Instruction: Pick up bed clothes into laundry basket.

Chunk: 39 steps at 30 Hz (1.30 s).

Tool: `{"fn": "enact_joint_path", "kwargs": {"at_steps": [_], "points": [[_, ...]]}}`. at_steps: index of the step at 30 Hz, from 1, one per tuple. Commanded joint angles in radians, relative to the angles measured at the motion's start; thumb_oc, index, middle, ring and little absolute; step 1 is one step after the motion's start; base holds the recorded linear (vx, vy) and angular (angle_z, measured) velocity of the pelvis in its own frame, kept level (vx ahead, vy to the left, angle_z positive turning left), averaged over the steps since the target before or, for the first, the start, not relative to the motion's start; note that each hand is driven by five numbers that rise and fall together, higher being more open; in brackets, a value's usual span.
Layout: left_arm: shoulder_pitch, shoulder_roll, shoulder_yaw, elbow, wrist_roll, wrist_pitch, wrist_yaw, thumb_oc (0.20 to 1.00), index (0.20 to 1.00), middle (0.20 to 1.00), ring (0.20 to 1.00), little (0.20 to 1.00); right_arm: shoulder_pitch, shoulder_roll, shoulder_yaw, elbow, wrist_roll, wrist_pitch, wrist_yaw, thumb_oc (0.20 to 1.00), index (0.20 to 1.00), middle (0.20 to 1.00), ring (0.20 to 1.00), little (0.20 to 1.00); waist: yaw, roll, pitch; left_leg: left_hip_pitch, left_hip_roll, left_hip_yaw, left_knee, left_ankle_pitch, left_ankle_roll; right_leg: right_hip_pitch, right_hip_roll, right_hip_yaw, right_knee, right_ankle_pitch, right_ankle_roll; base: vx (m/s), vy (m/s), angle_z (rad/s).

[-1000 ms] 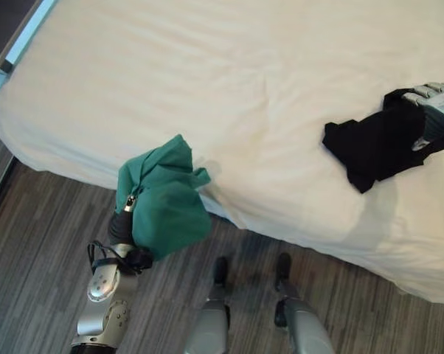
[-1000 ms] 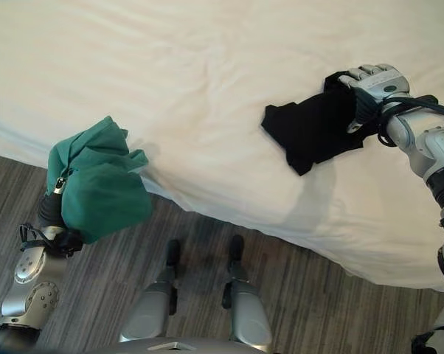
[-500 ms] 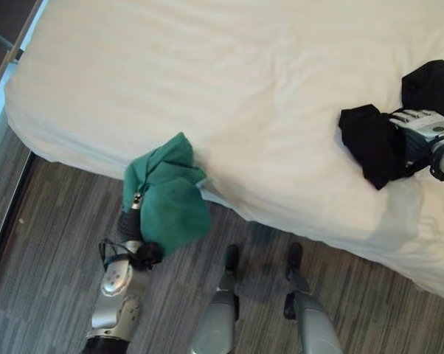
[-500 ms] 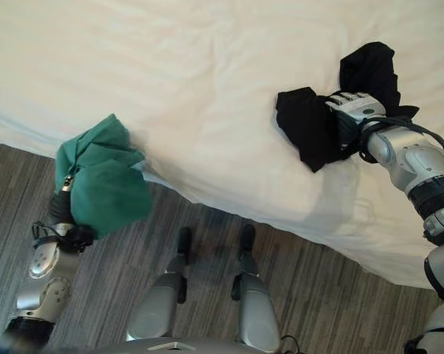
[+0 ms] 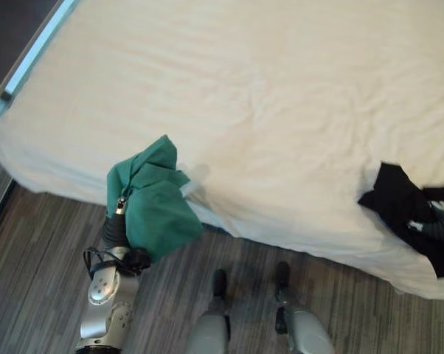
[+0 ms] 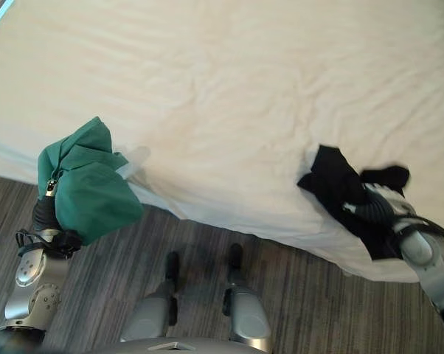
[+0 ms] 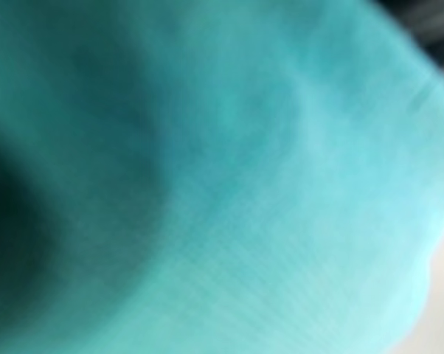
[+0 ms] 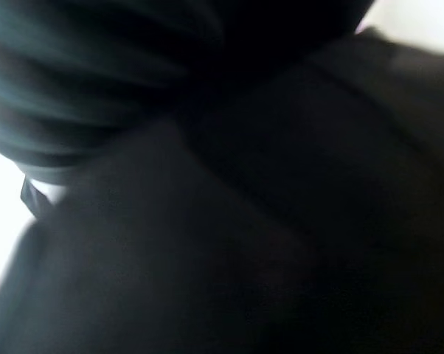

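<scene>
A green garment (image 5: 152,210) is bunched over my left hand (image 5: 114,230), which is raised over the floor just off the bed's front edge; the cloth hides the fingers and lies close against the left wrist view (image 7: 222,177). A black garment (image 6: 338,184) hangs from my right hand (image 6: 375,212) at the bed's front right edge. Only the hand's dark ribbed cover and a bit of silver show through the black cloth (image 8: 281,243).
The wide bed (image 5: 266,96) with its wrinkled white sheet takes up the upper part of both eye views. Grey striped floor (image 5: 45,243) runs along its front edge. A pale blue strip (image 5: 19,44) borders the bed at the far left.
My right hand has pulled the black garment from the bed's right middle back to its front right edge. The left arm still holds up the green garment. The camera has shifted.
</scene>
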Motion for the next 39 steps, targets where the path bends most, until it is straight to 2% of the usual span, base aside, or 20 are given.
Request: {"fn": "enact_joint_path", "kwargs": {"at_steps": [1, 2, 4, 5, 7, 10, 11, 12, 13, 15, 18, 19, 20, 25, 31, 32, 33, 34, 37, 39], "points": [[-0.004, 0.033, 0.003, -0.038, 0.049, -0.036, -0.032, 0.200, 0.200, 0.200, 0.200, 0.200, -0.086, -0.023, -0.035, 0.006, 0.104, -0.032, -0.033, 0.200, 0.200, 0.200, 0.200, 0.200, 0.002, -0.019, -0.114, 0.023, -0.021, 0.005, 0.005, -0.012, 0.013, 0.049, -0.012, 0.027, 0.012, -0.045, 0.050, 0.06, 0.035, -0.26], [-0.001, 0.030, 0.008, -0.036, 0.053, -0.034, -0.031, 0.200, 0.200, 0.200, 0.200, 0.200, -0.086, 0.006, -0.061, -0.003, 0.139, -0.035, -0.044, 0.200, 0.200, 0.200, 0.200, 0.200, -0.005, -0.019, -0.127, 0.035, -0.021, 0.011, 0.005, -0.017, 0.017, 0.057, -0.012, 0.032, 0.012, -0.047, 0.050, 0.05, 0.053, -0.36], [0.014, 0.015, 0.019, -0.039, 0.061, -0.033, -0.024, 0.200, 0.200, 0.200, 0.200, 0.200, -0.076, 0.145, -0.154, -0.064, 0.326, -0.061, -0.077, 0.200, 0.200, 0.200, 0.200, 0.200, -0.018, -0.014, -0.163, 0.071, -0.016, 0.029, 0.005, -0.034, 0.026, 0.082, -0.007, 0.055, 0.012, -0.055, 0.051, 0.06, 0.046, -0.35], [0.012, 0.017, 0.017, -0.039, 0.061, -0.033, -0.024, 0.200, 0.200, 0.200, 0.200, 0.200, -0.071, 0.148, -0.160, -0.069, 0.326, -0.059, -0.076, 0.200, 0.200, 0.200, 0.200, 0.200, -0.015, -0.016, -0.163, 0.068, -0.017, 0.030, 0.005, -0.029, 0.026, 0.078, -0.009, 0.057, 0.012, -0.051, 0.051, 0.04, 0.019, -0.17], [0.013, -0.001, 0.024, -0.046, 0.057, -0.040, -0.008, 0.200, 0.200, 0.200, 0.200, 0.200, -0.101, 0.327, -0.198, -0.127, 0.550, -0.105, -0.098, 0.200, 0.200, 0.200, 0.200, 0.200, -0.027, -0.008, -0.186, 0.083, -0.018, 0.036, 0.005, -0.036, 0.030, 0.086, -0.006, 0.070, 0.012, -0.053, 0.049, 0.02, 0.019, -0.20], [0.012, -0.035, 0.007, -0.042, 0.044, -0.041, 0.021, 0.200, 0.200, 0.200, 0.200, 0.200, -0.089, 0.573, -0.162, -0.198, 0.890, -0.139, -0.029, 0.200, 0.200, 0.200, 0.200, 0.200, -0.041, 0.004, -0.212, 0.105, -0.018, 0.044, 0.005, -0.044, 0.035, 0.101, -0.009, 0.081, 0.012, -0.058, 0.045, 0.04, 0.038, -0.13], [0.030, -0.070, -0.013, -0.049, 0.045, -0.034, 0.020, 0.200, 0.200, 0.200, 0.200, 0.200, -0.062, 0.694, -0.141, -0.228, 0.991, -0.153, -0.016, 0.200, 0.200, 0.200, 0.200, 0.200, -0.051, 0.018, -0.229, 0.125, -0.020, 0.051, 0.005, -0.052, 0.039, 0.119, -0.010, 0.085, 0.012, -0.062, 0.044, 0.06, 0.045, -0.14], [0.032, -0.069, -0.014, -0.049, 0.045, -0.034, 0.020, 0.200, 0.200, 0.200, 0.200, 0.200, -0.059, 0.696, -0.141, -0.231, 0.991, -0.152, -0.016, 0.200, 0.200, 0.200, 0.200, 0.200, -0.051, 0.017, -0.229, 0.127, -0.020, 0.051, 0.005, -0.053, 0.039, 0.121, -0.010, 0.085, 0.012, -0.063, 0.044, 0.05, 0.051, -0.11], [0.039, -0.080, -0.026, -0.046, 0.050, -0.036, 0.024, 0.200, 0.200, 0.200, 0.200, 0.200, -0.062, 0.753, -0.115, -0.221, 1.048, -0.163, -0.007, 0.200, 0.200, 0.200, 0.200, 0.200, -0.055, 0.025, -0.235, 0.136, -0.022, 0.051, 0.005, -0.057, 0.042, 0.129, -0.012, 0.086, 0.012, -0.064, 0.044, 0.02, 0.047, -0.05], [0.019, -0.109, -0.077, -0.007, 0.068, -0.038, 0.062, 0.200, 0.200, 0.200, 0.200, 0.200, -0.068, 0.858, 0.028, -0.214, 1.117, -0.178, -0.037, 0.200, 0.200, 0.200, 0.200, 0.200, -0.065, 0.045, -0.253, 0.155, -0.027, 0.060, 0.005, -0.058, 0.044, 0.145, -0.017, 0.091, 0.012, -0.061, 0.044, 0.01, 0.070, -0.02], [-0.006, -0.119, -0.112, -0.010, 0.072, -0.050, 0.065, 0.200, 0.200, 0.200, 0.200, 0.200, -0.056, 0.841, 0.176, -0.245, 1.130, -0.129, 0.013, 0.200, 0.200, 0.200, 0.200, 0.200, -0.070, 0.053, -0.256, 0.161, -0.031, 0.068, 0.005, -0.053, 0.044, 0.148, -0.024, 0.098, 0.016, -0.052, 0.045, -0.03, 0.053, -0.01], [-0.006, -0.119, -0.111, -0.009, 0.072, -0.051, 0.064, 0.200, 0.200, 0.200, 0.200, 0.200, -0.056, 0.841, 0.177, -0.245, 1.129, -0.129, 0.013, 0.200, 0.200, 0.200, 0.200, 0.200, -0.071, 0.054, -0.256, 0.162, -0.031, 0.068, 0.005, -0.053, 0.044, 0.148, -0.024, 0.097, 0.016, -0.052, 0.045, -0.03, 0.060, -0.03], [-0.022, -0.108, -0.125, -0.016, 0.081, -0.054, 0.037, 0.200, 0.200, 0.200, 0.200, 0.200, -0.050, 0.760, 0.201, -0.290, 1.004, -0.110, 0.033, 0.200, 0.200, 0.200, 0.200, 0.200, -0.072, 0.056, -0.258, 0.164, -0.036, 0.064, 0.005, -0.051, 0.046, 0.150, -0.029, 0.101, 0.022, -0.049, 0.047, -0.01, 0.034, -0.01], [-0.018, -0.097, -0.123, -0.018, 0.099, -0.068, 0.026, 0.200, 0.200, 0.200, 0.200, 0.200, -0.084, 0.735, 0.100, -0.277, 0.969, -0.141, -0.017, 0.200, 0.200, 0.200, 0.200, 0.200, -0.077, 0.065, -0.260, 0.172, -0.049, 0.061, 0.005, -0.053, 0.057, 0.151, -0.045, 0.102, 0.045, -0.043, 0.055, 0.01, 0.051, 0.03], [0.058, -0.119, -0.044, 0.013, 0.073, -0.057, 0.032, 0.200, 0.200, 0.200, 0.200, 0.200, -0.033, 0.740, -0.072, -0.282, 0.947, -0.161, -0.070, 0.200, 0.200, 0.200, 0.200, 0.200, -0.096, 0.074, -0.255, 0.167, -0.070, 0.083, 0.005, -0.058, 0.065, 0.137, -0.065, 0.112, 0.037, -0.006, 0.077, -0.02, 0.071, -0.04], [0.054, -0.110, -0.025, 0.030, 0.096, -0.056, 0.039, 0.200, 0.200, 0.200, 0.200, 0.200, 0.000, 0.741, -0.117, -0.288, 0.916, -0.167, -0.078, 0.200, 0.200, 0.200, 0.200, 0.200, -0.126, 0.066, -0.235, 0.152, -0.074, 0.110, 0.005, -0.059, 0.064, 0.095, -0.071, 0.127, 0.038, 0.055, 0.097, -0.09, 0.031, -0.11], [0.053, -0.110, -0.025, 0.031, 0.096, -0.057, 0.039, 0.200, 0.200, 0.200, 0.200, 0.200, 0.001, 0.742, -0.117, -0.290, 0.915, -0.166, -0.079, 0.200, 0.200, 0.200, 0.200, 0.200, -0.121, 0.066, -0.238, 0.149, -0.074, 0.115, 0.005, -0.059, 0.064, 0.089, -0.070, 0.131, 0.037, 0.057, 0.098, -0.19, 0.068, -0.15], [0.046, -0.089, -0.019, 0.042, 0.136, -0.051, 0.034, 0.200, 0.200, 0.200, 0.200, 0.200, 0.039, 0.755, -0.160, -0.295, 0.894, -0.169, -0.086, 0.200, 0.200, 0.200, 0.200, 0.200, -0.164, 0.067, -0.222, 0.128, -0.064, 0.171, 0.005, -0.059, 0.062, 0.040, -0.057, 0.151, 0.029, 0.089, 0.116, -0.12, 0.036, -0.30], [0.018, -0.062, -0.034, 0.045, 0.180, -0.051, 0.039, 0.200, 0.200, 0.200, 0.200, 0.200, 0.043, 0.773, -0.168, -0.290, 0.889, -0.179, -0.099, 0.200, 0.200, 0.200, 0.200, 0.200, -0.184, 0.072, -0.215, 0.112, -0.045, 0.219, 0.005, -0.048, 0.058, 0.001, -0.049, 0.149, 0.034, 0.092, 0.117, -0.10, 0.005, -0.92], [-0.023, -0.031, -0.044, 0.035, 0.209, -0.057, 0.039, 0.200, 0.200, 0.200, 0.200, 0.200, 0.054, 0.777, -0.175, -0.282, 0.892, -0.185, -0.112, 0.200, 0.200, 0.200, 0.200, 0.200, -0.197, 0.083, -0.199, 0.121, -0.011, 0.280, 0.005, -0.037, 0.053, 0.014, -0.061, 0.081, 0.078, 0.036, 0.098, -0.11, -0.005, -1.36]]}}
